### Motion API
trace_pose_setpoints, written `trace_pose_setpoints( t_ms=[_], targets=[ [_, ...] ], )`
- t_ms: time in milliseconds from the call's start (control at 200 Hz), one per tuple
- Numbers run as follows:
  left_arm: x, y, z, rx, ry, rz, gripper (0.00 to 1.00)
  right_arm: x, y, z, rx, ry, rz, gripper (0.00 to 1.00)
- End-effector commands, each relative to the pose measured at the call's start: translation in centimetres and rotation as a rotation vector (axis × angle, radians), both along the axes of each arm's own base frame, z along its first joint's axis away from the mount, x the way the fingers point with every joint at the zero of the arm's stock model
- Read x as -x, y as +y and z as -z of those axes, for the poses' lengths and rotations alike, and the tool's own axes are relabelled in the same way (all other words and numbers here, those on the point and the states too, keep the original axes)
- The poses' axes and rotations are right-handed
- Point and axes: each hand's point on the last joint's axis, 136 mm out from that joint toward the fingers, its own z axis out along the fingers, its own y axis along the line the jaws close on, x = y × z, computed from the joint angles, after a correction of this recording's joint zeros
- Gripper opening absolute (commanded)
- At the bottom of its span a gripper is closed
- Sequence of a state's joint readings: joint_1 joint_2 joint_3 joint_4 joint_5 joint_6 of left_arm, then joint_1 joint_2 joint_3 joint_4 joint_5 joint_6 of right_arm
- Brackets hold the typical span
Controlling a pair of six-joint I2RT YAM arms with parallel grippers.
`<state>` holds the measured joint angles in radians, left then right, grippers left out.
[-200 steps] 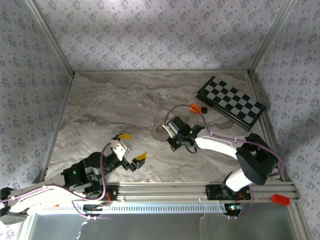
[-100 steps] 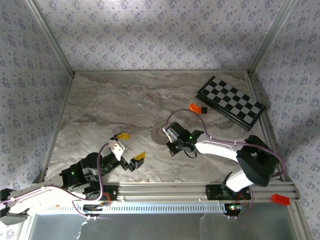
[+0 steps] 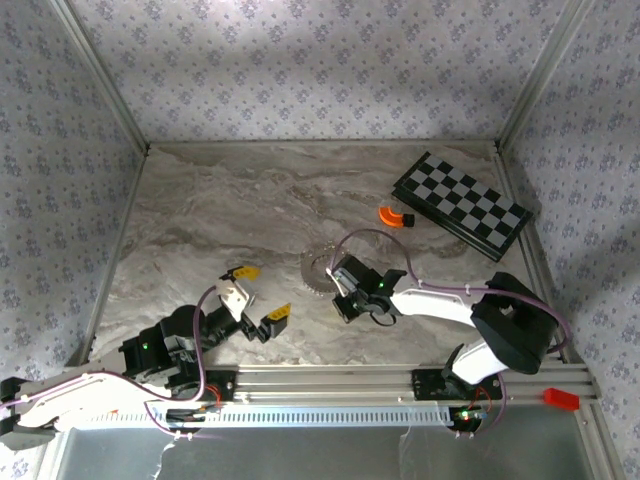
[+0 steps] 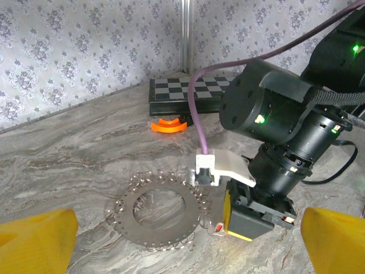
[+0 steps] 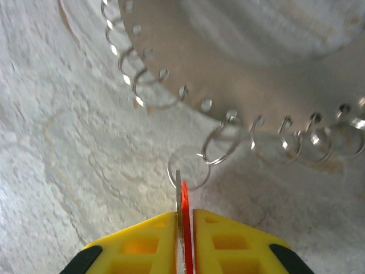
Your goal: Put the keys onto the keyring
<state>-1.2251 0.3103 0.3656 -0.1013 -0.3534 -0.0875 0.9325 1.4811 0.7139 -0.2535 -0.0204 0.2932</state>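
While the left pincer [image 3: 262, 292] is spread wide over the tabletop [image 5: 68, 142], the red-headed key [image 5: 181, 197] is pinched edge-on in the right pincer [image 5: 183, 228], its tip at a loop on the rim of the keyring [image 5: 188, 60].

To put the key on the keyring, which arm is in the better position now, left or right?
Right, I would say. The right jaws pinch the key, its tip at the fringed edge of the keyring. The left jaws stand wide open and empty, off to the side of the ring.
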Motion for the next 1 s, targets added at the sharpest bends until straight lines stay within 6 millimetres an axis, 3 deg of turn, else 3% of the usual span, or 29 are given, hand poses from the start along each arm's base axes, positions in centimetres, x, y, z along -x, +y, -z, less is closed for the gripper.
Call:
trace_pose_setpoints(
  t_ms=[0,320,450,680,850,900,999],
  targets=[
    [-0.1,0.1,-1.9,0.041,-0.017,-0.010,0.99,1.0,-0.4,0.4,0.004,0.039,0.003,0.17],
    [-0.3,0.1,-2.1,0.022,-0.016,-0.024,0.99,0.7,-0.9,-2.3,-0.075,-0.052,0.019,0.37],
    [-0.6,0.2,-1.8,-0.005,-0.004,-0.043,1.00,0.4,-1.3,-3.9,-0.139,-0.109,0.041,0.50],
    [-1.1,0.8,-1.5,-0.038,-0.008,-0.083,0.99,-0.4,-3.4,-6.4,-0.209,-0.217,0.083,0.61],
    [-2.3,2.3,-0.9,-0.088,-0.011,-0.185,0.99,-1.2,-5.3,-8.4,-0.260,-0.317,0.116,0.84],
    [-2.5,2.6,-0.6,-0.114,-0.014,-0.209,1.00,-1.4,-5.8,-9.1,-0.270,-0.347,0.123,1.00],
    [-3.9,4.7,0.1,-0.176,-0.022,-0.350,0.99,-2.0,-7.2,-10.4,-0.277,-0.415,0.158,1.00]
  ],
)
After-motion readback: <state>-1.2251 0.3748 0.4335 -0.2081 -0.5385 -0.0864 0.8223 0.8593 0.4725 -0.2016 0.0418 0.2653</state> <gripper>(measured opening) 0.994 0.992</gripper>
